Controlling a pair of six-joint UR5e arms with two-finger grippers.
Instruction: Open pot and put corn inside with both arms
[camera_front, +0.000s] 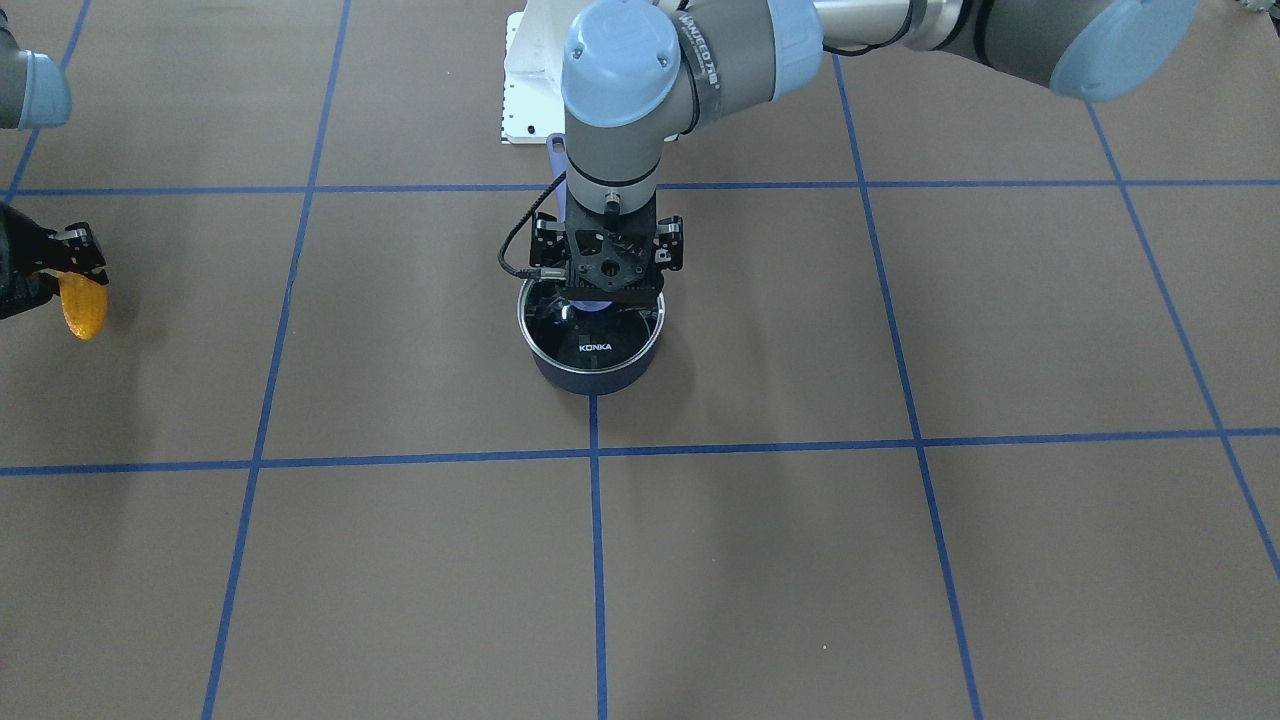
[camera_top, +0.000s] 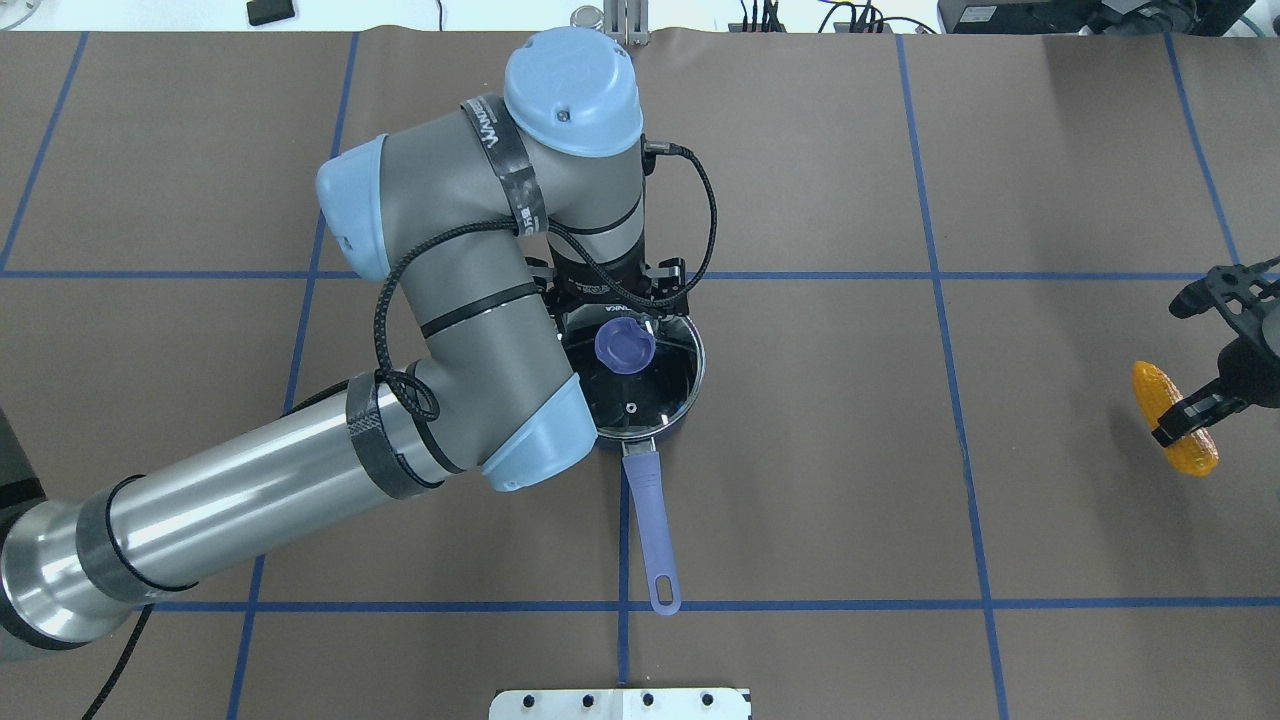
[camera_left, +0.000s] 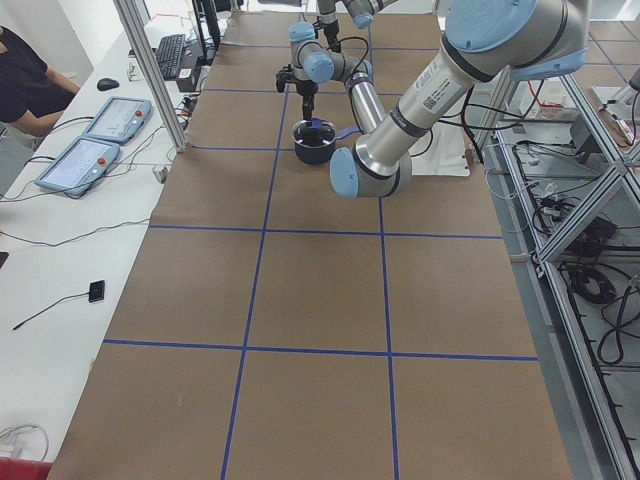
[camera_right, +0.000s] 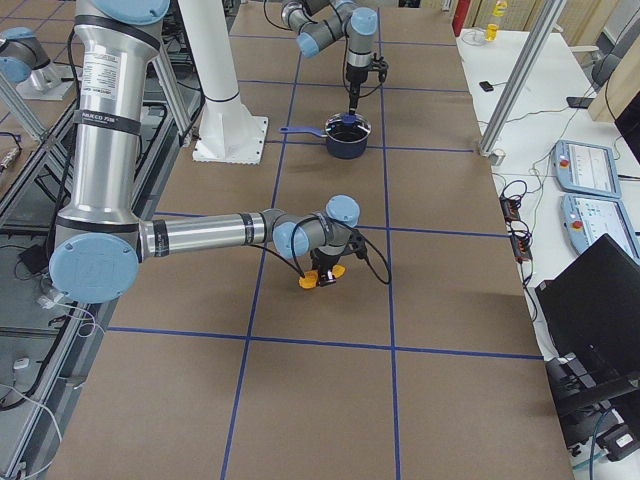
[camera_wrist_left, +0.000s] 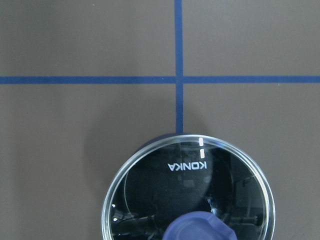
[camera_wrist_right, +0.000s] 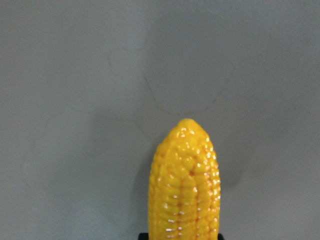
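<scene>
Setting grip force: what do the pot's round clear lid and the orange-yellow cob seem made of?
The round clear lid: likely glass, metal-rimmed; it reflects and shows the dark inside. The orange-yellow corn cob: probably glossy plastic, given uniformly shiny kernels; could be real.

Blue tape lines (camera_front: 597, 560) grid the brown table (camera_front: 800, 560); two teach pendants (camera_left: 118, 120) lie on a side bench (camera_left: 60, 260).

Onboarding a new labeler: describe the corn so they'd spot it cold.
On the brown table with blue tape lines, the pot sits mid-table. Far off toward the robot's right, the right gripper grips the corn: a small bumpy orange-yellow cob, the only bright thing around.
</scene>
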